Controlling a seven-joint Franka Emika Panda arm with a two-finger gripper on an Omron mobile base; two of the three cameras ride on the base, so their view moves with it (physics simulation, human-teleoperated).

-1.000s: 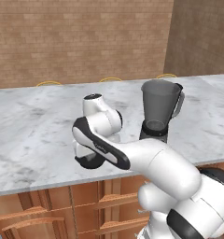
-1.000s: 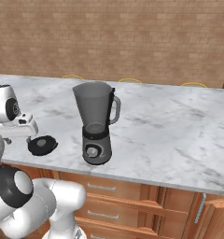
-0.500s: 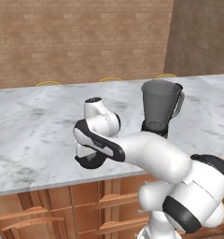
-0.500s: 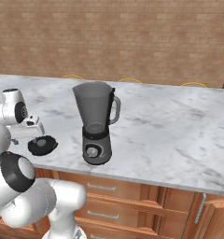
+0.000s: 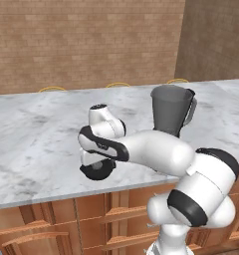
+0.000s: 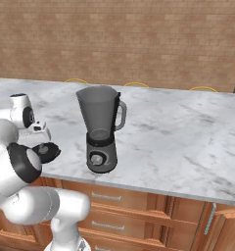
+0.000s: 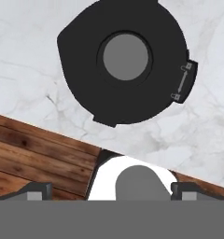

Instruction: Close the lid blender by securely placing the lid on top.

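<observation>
Black lid (image 7: 125, 58) lies flat on the white-grey marble counter (image 6: 188, 142), near the front edge, grey round knob in its centre facing up. In the hand view it sits well above the two finger tips (image 7: 37, 190), w/ a small tab on its right side and a pointed corner at upper left; wooden floor (image 7: 34, 158) shows below the counter edge. Gripper (image 7: 111, 191) hangs above the lid, jaws spread wide — nothing between them, not touching the lid.

Left base view: arm bends over the counter's front edge and the lid (image 5: 97, 170) peeks out dark under the wrist, partly hidden by it. Right base view: lid (image 6: 47, 152) shows as a dark disc at the counter's front left, just beside the robot's white body; the hand (image 6: 36, 131) sits right above it.

Blender (image 6: 101, 128) stands upright on the counter, well apart from the lid toward the robot's right — dark grey base w/ round front knob, smoky see-through jar on top, handle on the side. Jar mouth is open, no lid on it. In the left base view the blender (image 5: 171, 108) stands behind the arm's elbow, base hidden.

Brick wall (image 6: 139, 39) runs behind the counter; wood drawers (image 6: 129, 201) below.
</observation>
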